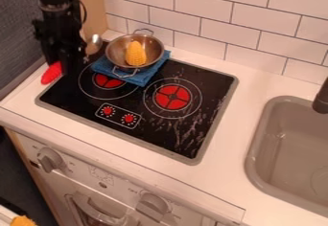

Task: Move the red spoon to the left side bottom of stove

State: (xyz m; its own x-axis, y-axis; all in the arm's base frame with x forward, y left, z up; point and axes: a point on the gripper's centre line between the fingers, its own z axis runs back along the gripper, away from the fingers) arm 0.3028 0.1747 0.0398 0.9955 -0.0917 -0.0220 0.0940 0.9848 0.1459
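A bumpy yellow object point(22, 221) sits below the near left corner of the toy kitchen, beside a pale front panel point(96, 172) fitted with two rounded gray knobs and a curved handle point(96, 214). Above, the smooth white surface point(221, 177) carries a glossy black stove point(80, 100), scuffed toward its right side, with red round burners. Along the surface's right edge is a matte gray-brown sink point(256, 143) with rounded corners and a dark faucet point(322, 98).

The red spoon point(51, 73), its ridged, rounded red end in sight, is near the surface's left edge, just beside the stove. The black claw point(63, 68) hangs right at it; how wide it is open, and whether it grips the spoon, cannot be told. A shiny metal spoon-like head point(95, 43) appears at the arm's other side.

Farther back, a two-handled metal pan point(117, 52) holds kernelled yellow corn point(135, 55) atop folded blue cloth point(146, 76), before white rectangular wall tiles point(224, 24).
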